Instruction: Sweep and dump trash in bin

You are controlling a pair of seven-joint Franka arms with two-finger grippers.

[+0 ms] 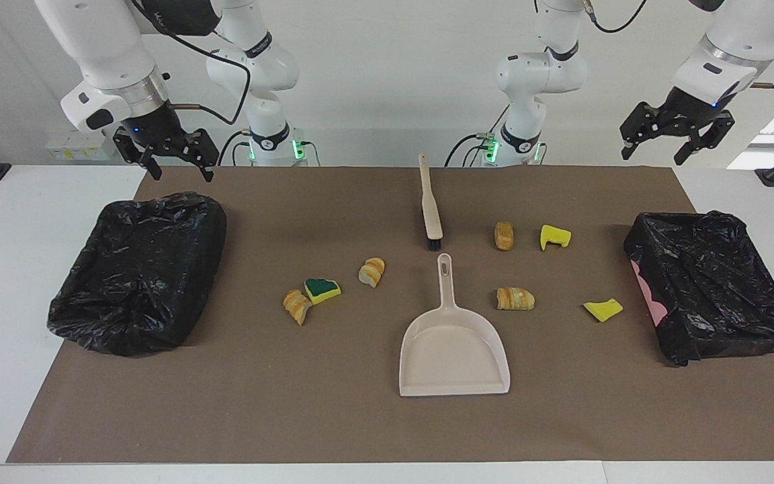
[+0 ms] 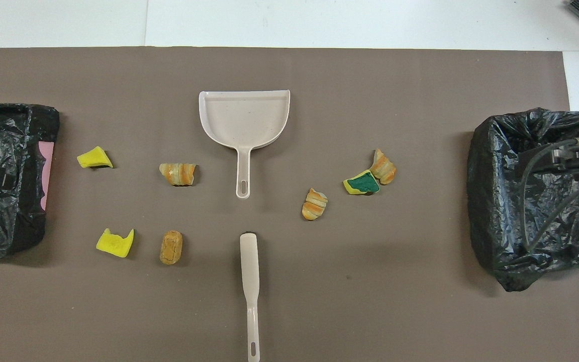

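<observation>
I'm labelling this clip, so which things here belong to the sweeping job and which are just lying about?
Job: seven scraps of trash, brush, dustpan, two bag-lined bins, left gripper and right gripper, both open and raised.
Lying about: only the brown mat underneath; nothing else.

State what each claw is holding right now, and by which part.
Nothing is held. The left claw and the right claw both hang open in the air. The brush and dustpan lie untouched on the mat.
</observation>
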